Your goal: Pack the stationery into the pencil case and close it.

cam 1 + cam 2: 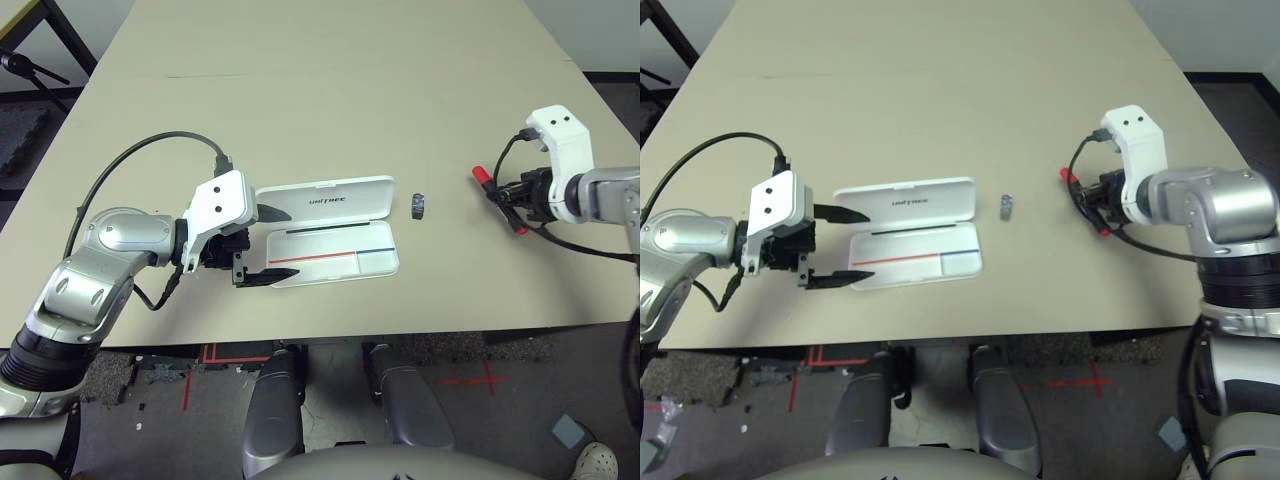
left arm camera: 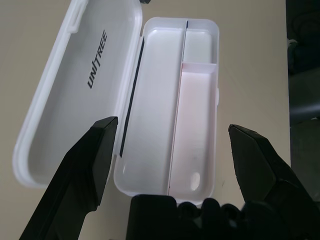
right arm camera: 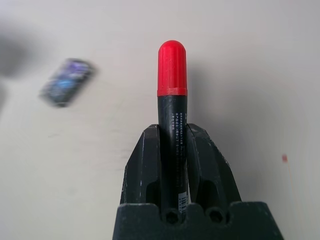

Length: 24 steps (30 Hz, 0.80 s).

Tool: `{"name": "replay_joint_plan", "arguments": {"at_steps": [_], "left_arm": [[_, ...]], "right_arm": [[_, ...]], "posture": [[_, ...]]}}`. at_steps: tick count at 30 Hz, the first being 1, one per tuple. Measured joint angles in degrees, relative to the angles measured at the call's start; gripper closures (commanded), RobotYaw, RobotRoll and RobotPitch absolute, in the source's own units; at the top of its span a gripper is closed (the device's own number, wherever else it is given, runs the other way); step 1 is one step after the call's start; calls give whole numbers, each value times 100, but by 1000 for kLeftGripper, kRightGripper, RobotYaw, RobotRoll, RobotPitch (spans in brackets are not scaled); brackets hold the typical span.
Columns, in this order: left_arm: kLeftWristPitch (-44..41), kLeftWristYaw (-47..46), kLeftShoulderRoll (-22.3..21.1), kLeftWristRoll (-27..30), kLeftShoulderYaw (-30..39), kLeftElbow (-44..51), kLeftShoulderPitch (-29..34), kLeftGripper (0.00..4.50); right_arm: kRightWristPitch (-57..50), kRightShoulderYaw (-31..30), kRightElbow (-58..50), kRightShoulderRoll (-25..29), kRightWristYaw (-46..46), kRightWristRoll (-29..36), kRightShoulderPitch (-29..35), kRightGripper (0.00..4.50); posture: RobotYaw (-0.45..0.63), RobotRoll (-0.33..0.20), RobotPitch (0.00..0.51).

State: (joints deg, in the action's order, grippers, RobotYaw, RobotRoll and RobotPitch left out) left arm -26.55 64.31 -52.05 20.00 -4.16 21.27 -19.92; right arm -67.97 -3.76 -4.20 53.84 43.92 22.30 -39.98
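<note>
Left gripper (image 1: 262, 243): fingers wide, at the open case (image 1: 330, 238)
Right gripper (image 3: 172, 150): fingers clamping the marker (image 3: 172, 100)
Eraser (image 1: 418, 206): on the table (image 1: 330, 90)

The pencil case (image 2: 150, 100) looks like smooth white plastic with a soft shine, and the marker pen (image 3: 172, 100) looks like plastic too, with a smooth red cap and a shiny black body. The surface (image 1: 330, 90) is a flat, dull beige with no shine. The right tool (image 3: 172, 165) and the left tool (image 2: 172, 155) have black fingers that look like hard, matt plastic, and the forearm (image 1: 120, 235) looks like smooth silver metal.
</note>
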Motion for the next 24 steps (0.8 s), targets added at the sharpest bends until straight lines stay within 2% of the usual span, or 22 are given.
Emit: {"name": "replay_joint_plan", "arguments": {"at_steps": [6,11,16,24], "left_arm": [[37,1,-74,4,111,-10,27,0],[37,0,-175,5,183,16,134,0],[17,-31,-295,19,386,74,341,0],[-65,-171,-306,26,491,213,483,0]], "right_arm": [[1165,-462,-548,544,1326,17,19,4025],[2237,-692,-1049,756,2215,-39,340,4025],[2865,-904,-1261,242,2469,-106,346,4025],[2892,-1347,-1465,-413,2566,-191,-62,4025]], "posture": [[-27,0,219],[2,0,217],[21,0,216],[29,0,217]]}}
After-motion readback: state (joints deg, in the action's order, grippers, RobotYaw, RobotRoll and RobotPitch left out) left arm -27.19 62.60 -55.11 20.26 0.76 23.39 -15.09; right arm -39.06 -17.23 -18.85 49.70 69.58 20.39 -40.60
